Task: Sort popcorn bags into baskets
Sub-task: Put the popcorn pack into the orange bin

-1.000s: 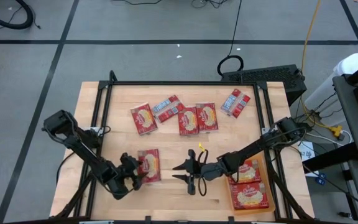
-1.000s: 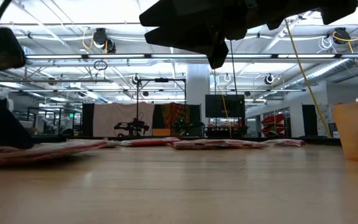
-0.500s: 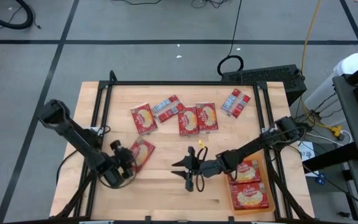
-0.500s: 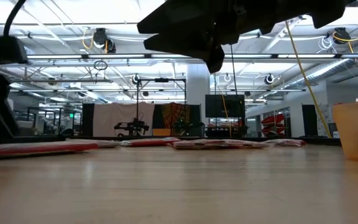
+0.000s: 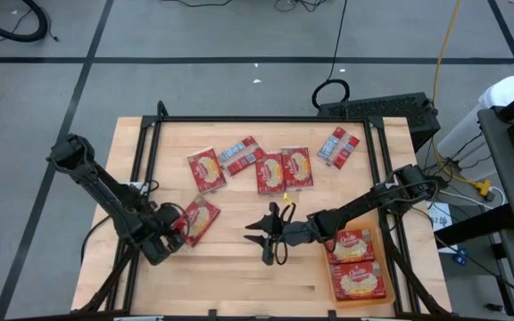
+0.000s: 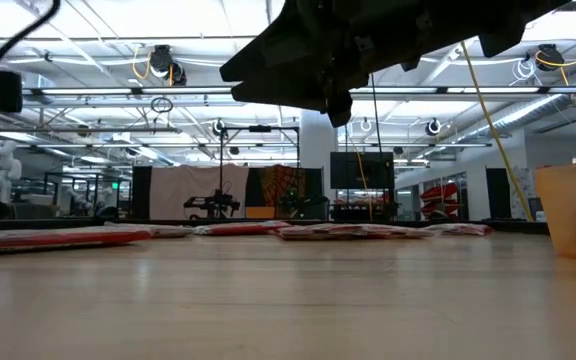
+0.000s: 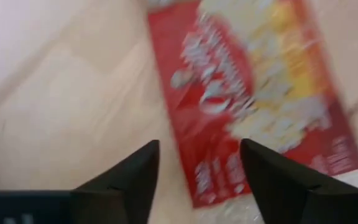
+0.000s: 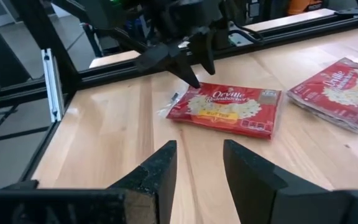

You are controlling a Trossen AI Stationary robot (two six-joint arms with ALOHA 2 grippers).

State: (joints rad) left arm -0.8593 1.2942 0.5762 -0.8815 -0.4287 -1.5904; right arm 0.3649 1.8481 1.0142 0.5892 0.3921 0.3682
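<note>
One popcorn bag (image 5: 200,218), red with a yellow picture, lies flat and slanted on the wooden table at the near left. My left gripper (image 5: 173,225) stands open over that bag's left end (image 7: 213,180), fingers pointing steeply down; the right wrist view shows it there too (image 8: 188,70). My right gripper (image 5: 270,237) hovers open at mid-table with nothing between its fingers, facing that bag (image 8: 225,109). Several more bags (image 5: 269,171) lie flat in a row near the far edge. The orange basket (image 5: 378,267) at the near right holds two bags (image 5: 357,263).
A black frame (image 5: 266,119) runs round the table's edges. The low view shows the basket's wall (image 6: 573,205) at the right, bags lying flat (image 6: 353,231) farther back and bare wood in front. Bare wood also lies between the two grippers.
My left gripper has drawn back toward the table's left edge and risen, tipping as it went. The bag under it has slid toward the left and far edges and turned from square to slanted. My right gripper has drifted a little toward the far edge.
</note>
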